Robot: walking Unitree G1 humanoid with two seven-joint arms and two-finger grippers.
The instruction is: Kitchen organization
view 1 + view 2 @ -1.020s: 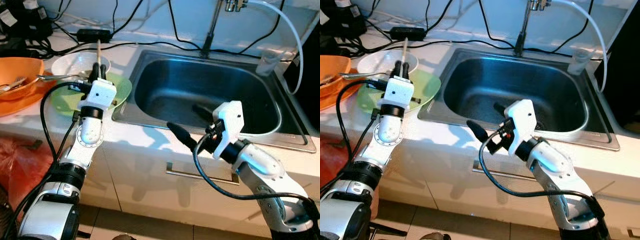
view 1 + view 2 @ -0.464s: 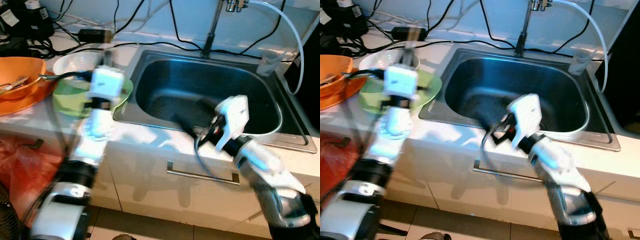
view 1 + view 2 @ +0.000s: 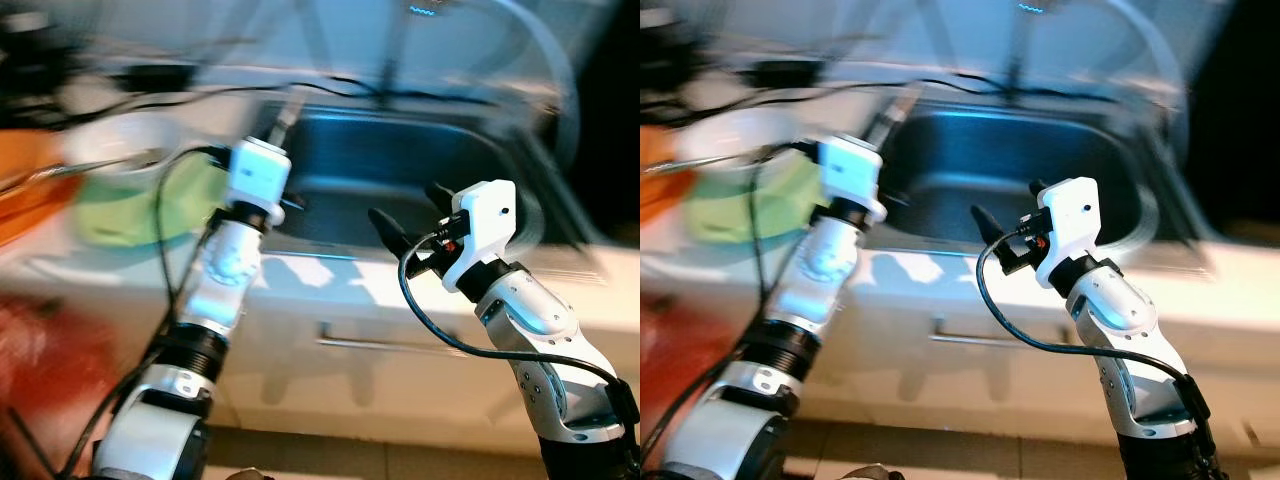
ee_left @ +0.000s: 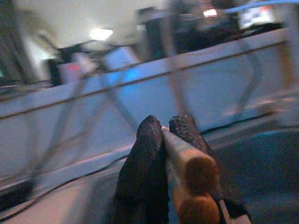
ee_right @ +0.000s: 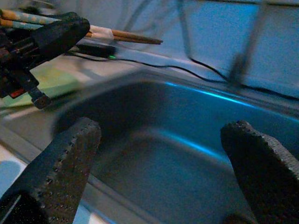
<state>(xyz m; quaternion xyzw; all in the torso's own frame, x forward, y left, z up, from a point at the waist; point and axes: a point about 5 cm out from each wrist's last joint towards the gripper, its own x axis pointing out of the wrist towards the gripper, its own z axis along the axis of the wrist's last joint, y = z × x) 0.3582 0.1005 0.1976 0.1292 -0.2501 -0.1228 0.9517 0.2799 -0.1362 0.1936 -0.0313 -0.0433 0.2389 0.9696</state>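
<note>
Left gripper point(image 4: 166, 140) has swung chopsticks point(image 4: 189, 175) sinkward, past a blurred, seemingly green plate point(image 3: 140, 205).

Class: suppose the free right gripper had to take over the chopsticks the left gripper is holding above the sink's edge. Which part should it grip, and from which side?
Grip the bare tips of the chopsticks that stick out past the left gripper. The right gripper is open and already faces them across the sink, so it should probably come from the sink side, closing across the pair where they lie together.
</note>
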